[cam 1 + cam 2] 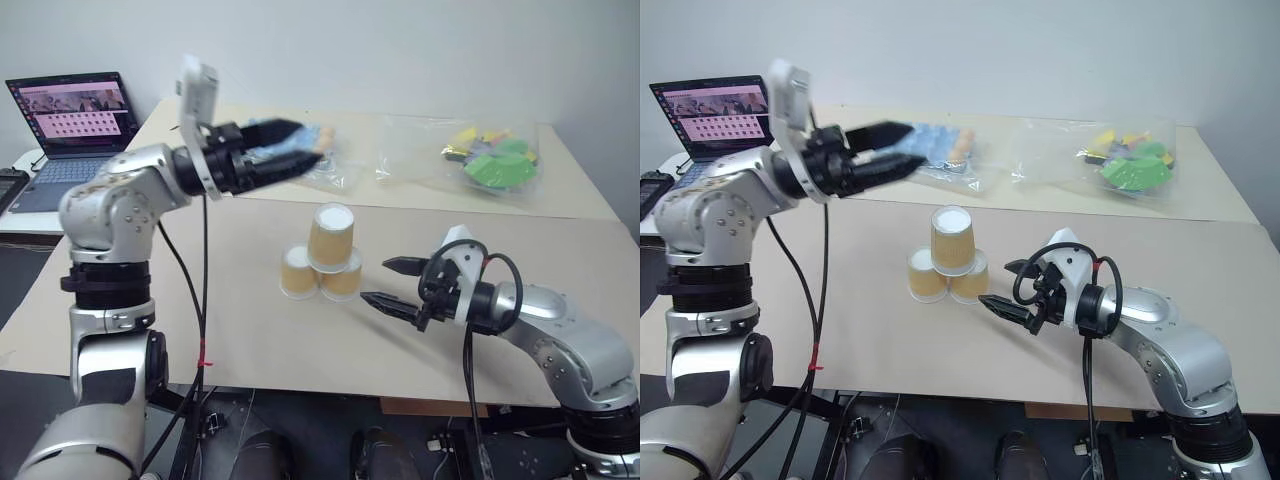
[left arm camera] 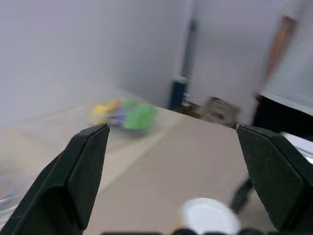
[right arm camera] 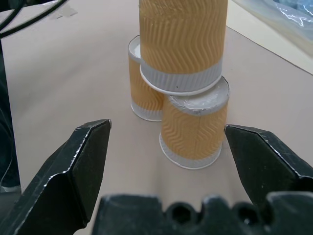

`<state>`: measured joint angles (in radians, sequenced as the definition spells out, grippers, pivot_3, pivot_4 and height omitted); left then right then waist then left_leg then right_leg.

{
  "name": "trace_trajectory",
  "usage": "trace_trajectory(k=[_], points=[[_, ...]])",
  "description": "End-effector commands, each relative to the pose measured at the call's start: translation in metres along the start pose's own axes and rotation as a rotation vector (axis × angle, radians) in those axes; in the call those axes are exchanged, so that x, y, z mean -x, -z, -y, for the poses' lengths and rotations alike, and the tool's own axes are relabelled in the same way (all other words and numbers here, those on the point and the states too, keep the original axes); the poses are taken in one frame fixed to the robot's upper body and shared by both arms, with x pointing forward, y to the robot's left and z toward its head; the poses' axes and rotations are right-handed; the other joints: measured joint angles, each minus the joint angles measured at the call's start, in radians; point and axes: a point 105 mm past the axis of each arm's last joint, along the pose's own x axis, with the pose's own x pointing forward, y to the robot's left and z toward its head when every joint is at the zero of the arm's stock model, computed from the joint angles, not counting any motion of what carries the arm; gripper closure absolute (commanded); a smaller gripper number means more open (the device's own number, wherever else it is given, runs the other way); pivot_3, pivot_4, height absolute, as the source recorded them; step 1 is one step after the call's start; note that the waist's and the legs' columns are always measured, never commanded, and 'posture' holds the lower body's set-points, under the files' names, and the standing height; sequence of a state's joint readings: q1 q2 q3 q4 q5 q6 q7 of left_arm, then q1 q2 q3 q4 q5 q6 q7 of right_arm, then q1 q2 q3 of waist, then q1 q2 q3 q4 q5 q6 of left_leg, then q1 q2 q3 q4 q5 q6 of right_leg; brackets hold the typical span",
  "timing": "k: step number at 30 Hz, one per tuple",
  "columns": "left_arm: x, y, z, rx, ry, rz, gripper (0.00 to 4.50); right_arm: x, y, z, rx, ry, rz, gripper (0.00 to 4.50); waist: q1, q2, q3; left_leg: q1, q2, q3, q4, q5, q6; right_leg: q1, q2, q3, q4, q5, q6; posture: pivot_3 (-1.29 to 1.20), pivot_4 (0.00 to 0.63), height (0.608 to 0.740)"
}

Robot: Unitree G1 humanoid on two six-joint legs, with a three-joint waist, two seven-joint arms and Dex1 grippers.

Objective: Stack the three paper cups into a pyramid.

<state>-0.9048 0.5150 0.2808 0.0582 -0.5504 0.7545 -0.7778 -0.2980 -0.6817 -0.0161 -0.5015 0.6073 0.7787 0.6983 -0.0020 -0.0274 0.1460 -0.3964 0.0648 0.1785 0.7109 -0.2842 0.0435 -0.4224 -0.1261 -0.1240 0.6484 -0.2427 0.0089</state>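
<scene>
Pyramid (image 1: pixel 323 263) built, top cup (image 1: pixel 331 238) straddling both lower cups. Left gripper (image 1: pixel 296 155) spread, empty, above pyramid; right gripper (image 1: pixel 393 283) spread, empty, beside it. Best to retreat clear without nudging.

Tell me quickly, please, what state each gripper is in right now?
Left gripper: open, holding nothing, raised above the table.
Right gripper: open, holding nothing, beside the tan paper cups.

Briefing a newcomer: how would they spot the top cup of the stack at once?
On the tan table, between the two arms, stand three paper cups upside down. The top cup rides on the other two, its white base the highest.
</scene>
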Motion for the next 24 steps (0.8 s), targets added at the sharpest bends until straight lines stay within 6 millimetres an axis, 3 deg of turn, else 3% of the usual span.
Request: trace_trajectory(k=[1, 6, 9, 11, 14, 16, 21, 24], points=[[0.041, 0.029, -0.054, -0.129, -0.463, -0.068, 0.08, 0.009, 0.000, 0.014, 0.040, 0.063, -0.012, 0.10, -0.001, 0.000, 0.000, 0.000, 0.000, 0.000, 0.000, 0.000, 0.000, 0.000, 0.000, 0.000, 0.000, 0.000, 0.000, 0.00, 0.150, 0.733], [0.104, 0.066, -0.078, -0.104, -0.789, -0.097, 0.08, 0.039, 0.031, 0.043, 0.008, 0.165, -0.146, 0.10, 0.009, -0.004, 0.001, -0.003, 0.000, -0.001, 0.000, 0.000, 0.000, -0.002, 0.000, -0.002, 0.000, 0.000, 0.000, 0.00, 0.150, 0.733], [0.136, 0.086, -0.089, -0.115, -0.943, -0.128, 0.08, 0.048, 0.074, 0.077, 0.013, 0.342, -0.342, 0.10, 0.014, -0.006, 0.001, -0.003, 0.000, -0.001, 0.000, 0.000, 0.000, -0.001, -0.001, -0.002, -0.001, 0.000, 0.000, 0.00, 0.150, 0.733], [0.157, 0.099, -0.097, -0.111, -1.047, -0.146, 0.08, 0.050, 0.089, 0.113, 0.028, 0.549, -0.378, 0.10, 0.011, -0.007, 0.000, -0.001, 0.000, -0.001, 0.001, 0.000, 0.000, 0.001, -0.002, -0.002, 0.000, 0.000, 0.000, 0.00, 0.150, 0.733], [0.173, 0.111, -0.101, -0.098, -1.126, -0.144, 0.08, 0.050, 0.092, 0.145, 0.038, 0.768, -0.342, 0.10, 0.002, -0.007, 0.000, 0.000, 0.001, 0.000, 0.001, 0.001, -0.001, 0.000, -0.002, 0.000, 0.002, 0.001, 0.000, 0.00, 0.150, 0.733], [0.192, 0.121, -0.105, -0.079, -1.222, -0.135, 0.08, 0.047, 0.087, 0.162, -0.003, 0.934, -0.231, 0.10, -0.005, -0.007, -0.001, 0.002, 0.001, 0.000, 0.001, 0.001, -0.002, 0.001, -0.002, 0.000, 0.003, 0.001, -0.001, 0.00, 0.150, 0.733], [0.219, 0.142, -0.107, -0.097, -1.370, -0.145, 0.08, 0.043, 0.082, 0.172, -0.153, 1.111, 0.058, 0.10, -0.012, -0.007, -0.001, 0.001, 0.001, 0.002, -0.001, 0.002, -0.002, -0.002, -0.002, 0.001, 0.007, 0.001, 0.000, 0.00, 0.150, 0.733], [0.226, 0.146, -0.107, -0.116, -1.411, -0.133, 0.08, 0.047, 0.086, 0.173, -0.144, 1.149, 0.107, 0.10, -0.011, -0.007, 0.000, 0.000, 0.001, 0.002, -0.001, 0.002, -0.002, -0.002, -0.002, -0.001, 0.007, 0.001, 0.000, 0.00, 0.150, 0.733]])
